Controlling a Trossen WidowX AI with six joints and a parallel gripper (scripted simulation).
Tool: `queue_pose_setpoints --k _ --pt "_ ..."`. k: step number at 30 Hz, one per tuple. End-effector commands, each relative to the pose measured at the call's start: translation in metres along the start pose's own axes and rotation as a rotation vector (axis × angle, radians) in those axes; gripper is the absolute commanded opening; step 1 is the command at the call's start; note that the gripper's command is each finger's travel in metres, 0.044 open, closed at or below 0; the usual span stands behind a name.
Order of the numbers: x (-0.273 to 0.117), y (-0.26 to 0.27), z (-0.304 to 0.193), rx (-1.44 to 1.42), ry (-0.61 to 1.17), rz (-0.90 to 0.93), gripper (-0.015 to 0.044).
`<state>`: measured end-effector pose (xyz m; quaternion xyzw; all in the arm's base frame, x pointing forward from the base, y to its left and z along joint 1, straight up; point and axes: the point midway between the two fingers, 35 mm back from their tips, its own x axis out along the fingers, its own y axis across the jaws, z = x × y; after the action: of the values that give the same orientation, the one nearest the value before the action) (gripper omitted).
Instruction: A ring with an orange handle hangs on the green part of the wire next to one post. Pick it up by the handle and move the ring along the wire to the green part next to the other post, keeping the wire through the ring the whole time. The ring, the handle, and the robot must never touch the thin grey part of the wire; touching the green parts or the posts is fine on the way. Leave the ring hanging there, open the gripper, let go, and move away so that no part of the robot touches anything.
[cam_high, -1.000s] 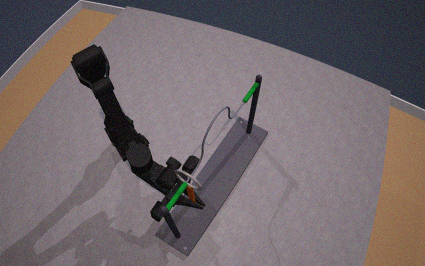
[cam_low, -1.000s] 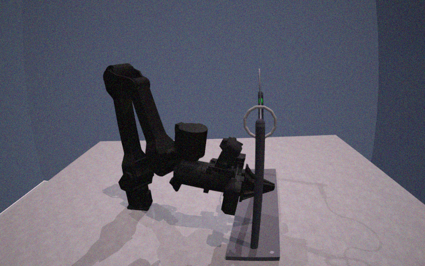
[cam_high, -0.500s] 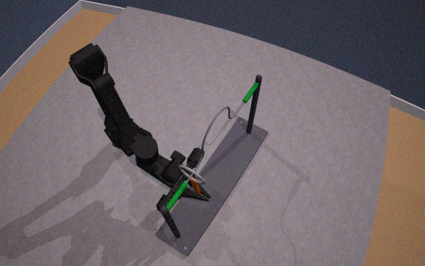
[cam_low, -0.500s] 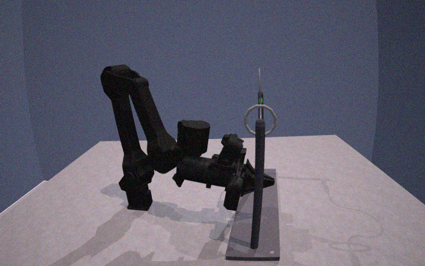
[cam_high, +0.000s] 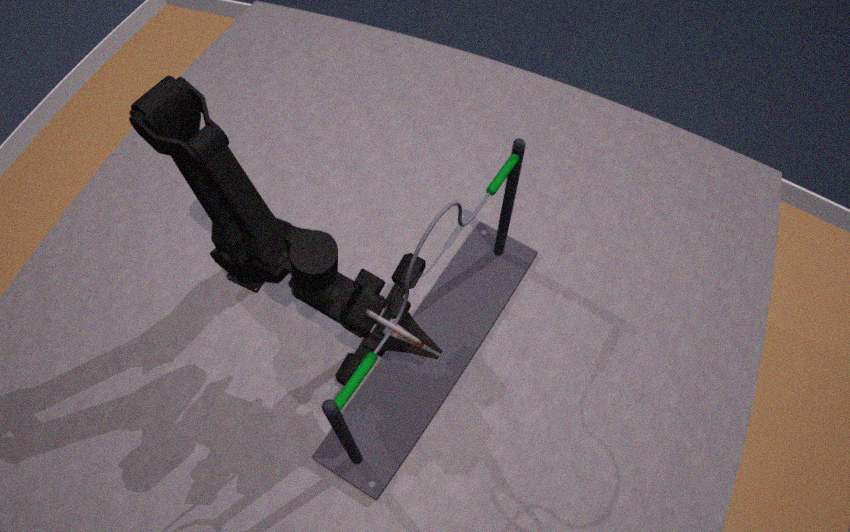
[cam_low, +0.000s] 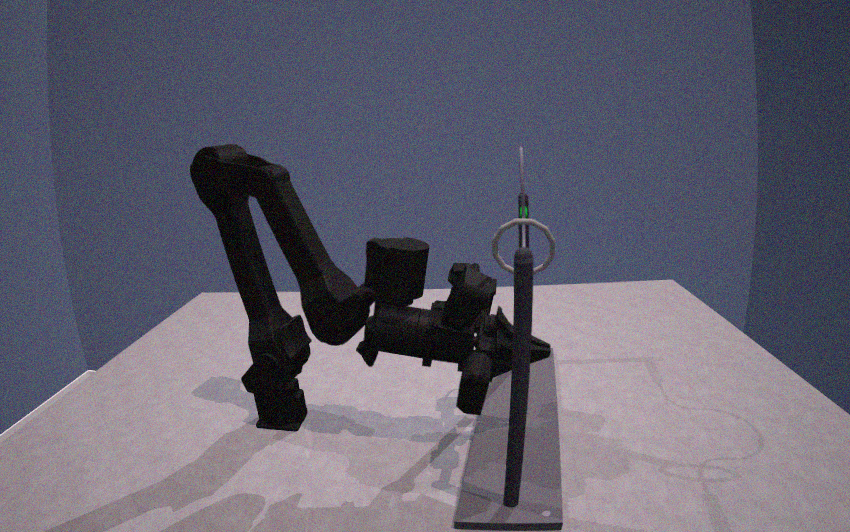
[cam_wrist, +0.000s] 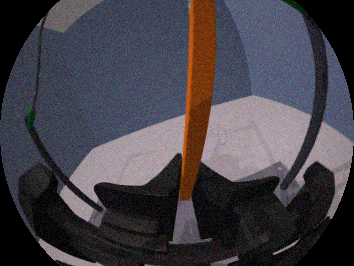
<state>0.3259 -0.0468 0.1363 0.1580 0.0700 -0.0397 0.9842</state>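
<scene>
My gripper (cam_high: 440, 355) (cam_low: 549, 352) (cam_wrist: 182, 157) is shut on the orange handle (cam_wrist: 201, 75), low over the base and below the wire. The pale ring (cam_high: 394, 327) (cam_low: 494, 245) is upright above it, seen almost edge-on in the top view. It is around the thin grey wire (cam_high: 432, 220), just past the inner end of the near green part (cam_high: 356, 380). The wire passes through the ring; whether they touch is too small to tell. The other green part (cam_high: 503, 174) is at the far post (cam_high: 508, 207). Most of the handle is hidden in the top and exterior views.
The near post (cam_high: 344, 432) (cam_low: 521, 376) and far post stand on a grey base plate (cam_high: 413, 414) (cam_low: 539, 476). Beyond the ring the wire rises in a tall arch, then dips before the far green part. The arm reaches in from the left side of the base.
</scene>
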Motion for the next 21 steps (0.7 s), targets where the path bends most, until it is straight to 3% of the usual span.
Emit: queue_pose_setpoints --k 1,10,21 --pt "0.0 0.015 0.001 0.085 -0.005 0.013 -0.015" --pt "-0.004 0.047 0.007 0.26 0.018 0.052 -0.015" --pt "-0.026 0.083 0.021 0.476 0.167 0.137 -0.015"
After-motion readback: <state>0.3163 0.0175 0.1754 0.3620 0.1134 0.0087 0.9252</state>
